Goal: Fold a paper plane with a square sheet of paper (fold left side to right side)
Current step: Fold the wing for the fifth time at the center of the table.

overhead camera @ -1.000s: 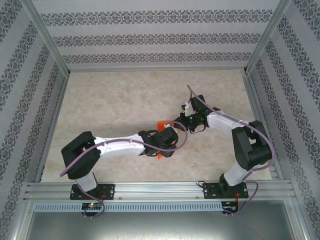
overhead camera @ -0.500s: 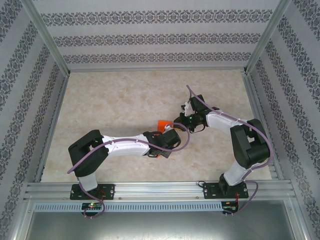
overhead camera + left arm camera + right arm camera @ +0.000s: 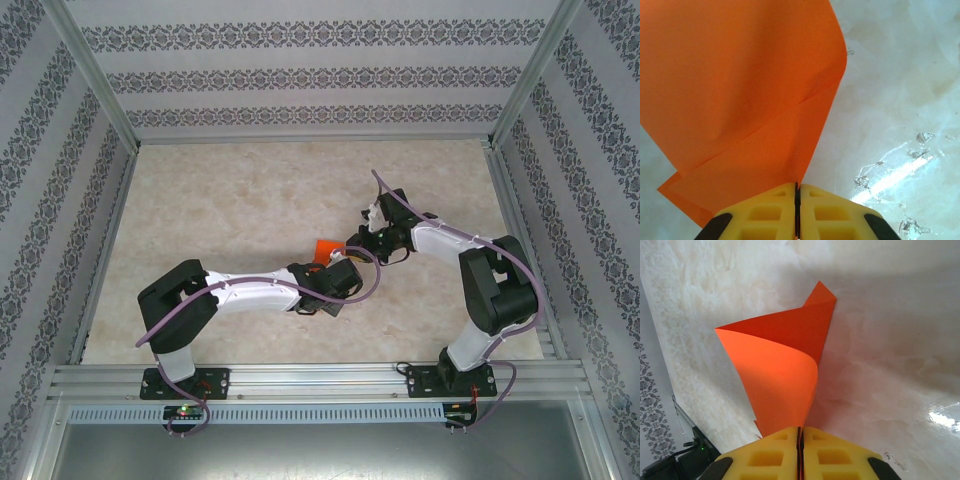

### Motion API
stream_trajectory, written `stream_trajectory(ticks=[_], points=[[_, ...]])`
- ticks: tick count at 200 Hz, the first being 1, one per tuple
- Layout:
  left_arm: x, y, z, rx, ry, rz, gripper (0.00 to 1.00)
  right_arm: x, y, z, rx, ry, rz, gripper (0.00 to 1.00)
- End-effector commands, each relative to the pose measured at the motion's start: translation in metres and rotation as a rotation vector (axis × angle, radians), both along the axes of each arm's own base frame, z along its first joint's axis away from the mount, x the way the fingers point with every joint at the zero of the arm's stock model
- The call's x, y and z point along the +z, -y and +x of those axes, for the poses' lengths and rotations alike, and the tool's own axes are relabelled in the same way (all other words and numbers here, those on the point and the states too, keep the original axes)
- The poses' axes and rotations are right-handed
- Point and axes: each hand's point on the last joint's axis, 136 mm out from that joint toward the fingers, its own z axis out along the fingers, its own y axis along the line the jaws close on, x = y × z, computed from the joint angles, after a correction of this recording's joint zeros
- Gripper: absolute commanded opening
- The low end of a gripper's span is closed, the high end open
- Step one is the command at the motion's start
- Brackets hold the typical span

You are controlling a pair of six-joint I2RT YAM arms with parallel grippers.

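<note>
The square sheet of paper (image 3: 322, 247), bright orange and creased into layered flaps, is lifted off the table between my two grippers. In the left wrist view the sheet (image 3: 740, 90) fans out above my left gripper (image 3: 797, 186), whose yellow jaws are pressed together on its lower edge. In the right wrist view the sheet (image 3: 785, 365) curls upward from my right gripper (image 3: 801, 430), jaws shut with orange paper pinched between them. From above, the left gripper (image 3: 322, 264) sits just near of the paper and the right gripper (image 3: 352, 243) at its right end. Both wrists hide most of the sheet there.
The marble-patterned table (image 3: 230, 200) stretches bare to the left and far side. Patterned walls (image 3: 310, 80) and aluminium frame rails (image 3: 300, 380) enclose the area. A glossy patch of glare (image 3: 900, 170) shows on the table to the right of the left gripper.
My left gripper has closed onto the paper's edge and its arm shifted slightly forward and right. The orange corner below the left wrist is now covered. The right arm has barely moved.
</note>
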Motion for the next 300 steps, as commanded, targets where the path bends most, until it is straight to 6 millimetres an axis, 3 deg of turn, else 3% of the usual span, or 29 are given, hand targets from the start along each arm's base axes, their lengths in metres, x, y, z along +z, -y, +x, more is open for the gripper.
stream_trajectory(ticks=[1,31,56,80,105,148,192,256,300], points=[[0.013,0.003,-0.001,-0.002,0.022,-0.002,0.09,0.013,-0.002,0.005,0.024,0.054,-0.01,0.15],[0.018,0.006,-0.001,-0.001,0.014,-0.051,0.07,0.048,0.021,0.022,-0.051,0.199,-0.041,0.41],[0.029,0.017,0.001,-0.004,-0.019,-0.169,0.06,0.068,0.049,0.026,-0.126,0.285,-0.066,0.52],[0.041,0.023,0.007,0.007,-0.066,-0.318,0.06,0.064,0.069,0.017,-0.173,0.308,-0.077,0.58],[0.046,0.021,0.012,0.042,-0.124,-0.462,0.05,0.053,0.076,0.006,-0.182,0.316,-0.08,0.6],[0.049,0.02,0.022,0.088,-0.231,-0.732,0.05,0.04,0.063,-0.006,-0.133,0.328,-0.025,0.6],[0.052,0.023,0.03,0.098,-0.287,-0.893,0.04,0.024,0.044,-0.013,-0.084,0.342,-0.033,0.61],[0.042,0.027,0.041,0.139,-0.37,-1.027,0.03,0.012,0.028,-0.014,-0.081,0.37,-0.016,0.61],[0.03,0.016,0.046,0.183,-0.386,-1.046,0.02,-0.002,0.017,-0.016,-0.055,0.341,-0.027,0.6]])
